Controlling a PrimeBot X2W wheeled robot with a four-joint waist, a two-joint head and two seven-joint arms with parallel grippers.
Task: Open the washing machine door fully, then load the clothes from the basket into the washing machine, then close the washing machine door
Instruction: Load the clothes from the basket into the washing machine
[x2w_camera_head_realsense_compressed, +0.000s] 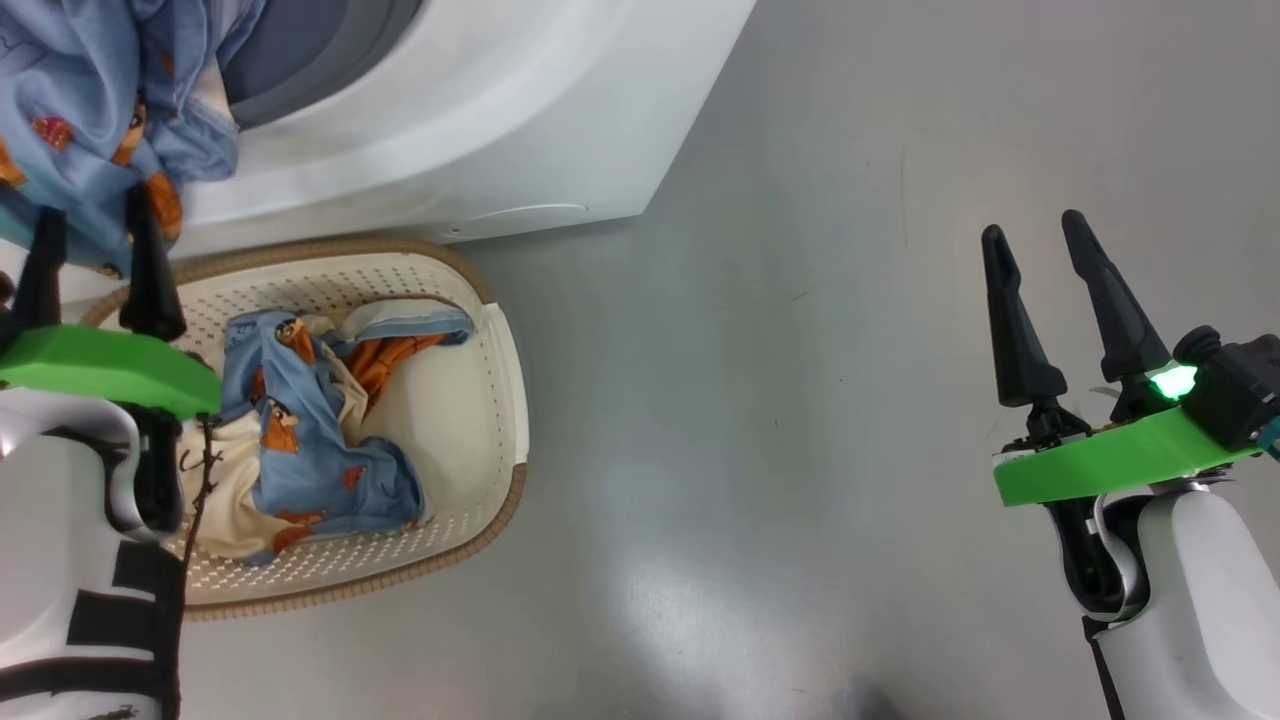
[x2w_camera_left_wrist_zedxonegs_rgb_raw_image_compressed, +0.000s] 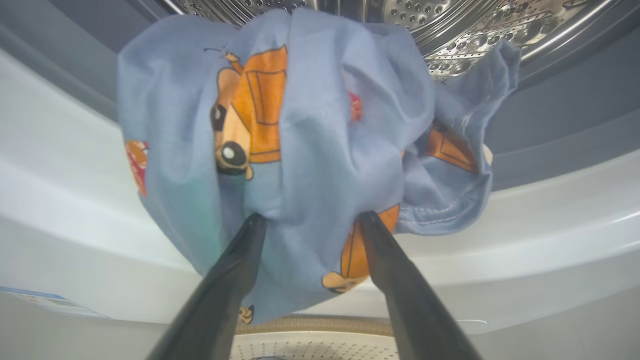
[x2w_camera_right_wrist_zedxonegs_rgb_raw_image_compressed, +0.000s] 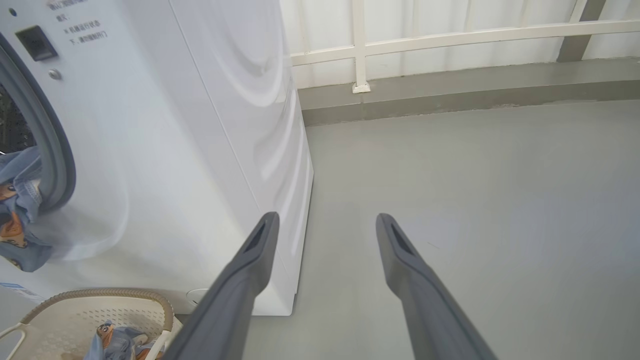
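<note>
Clothes (x2w_camera_left_wrist_zedxonegs_rgb_raw_image_compressed: 310, 150) hanging from the drum (x2w_camera_left_wrist_zedxonegs_rgb_raw_image_compressed: 475, 30) mouth, my left gripper (x2w_camera_left_wrist_zedxonegs_rgb_raw_image_compressed: 312, 216) spread wide, tips against them, my right gripper (x2w_camera_head_realsense_compressed: 1033, 227) wide above the floor (x2w_camera_head_realsense_compressed: 800, 400), more garments (x2w_camera_head_realsense_compressed: 300, 430) in the basket (x2w_camera_head_realsense_compressed: 505, 370) beside the washing machine (x2w_camera_head_realsense_compressed: 480, 120)

The basket (x2w_camera_head_realsense_compressed: 470, 420) sits on the floor (x2w_camera_head_realsense_compressed: 800, 400) just before the washing machine (x2w_camera_head_realsense_compressed: 480, 120), clothes (x2w_camera_head_realsense_compressed: 300, 430) lying in it; another garment (x2w_camera_left_wrist_zedxonegs_rgb_raw_image_compressed: 310, 150) hangs from the machine's mouth, above the basket.
</note>
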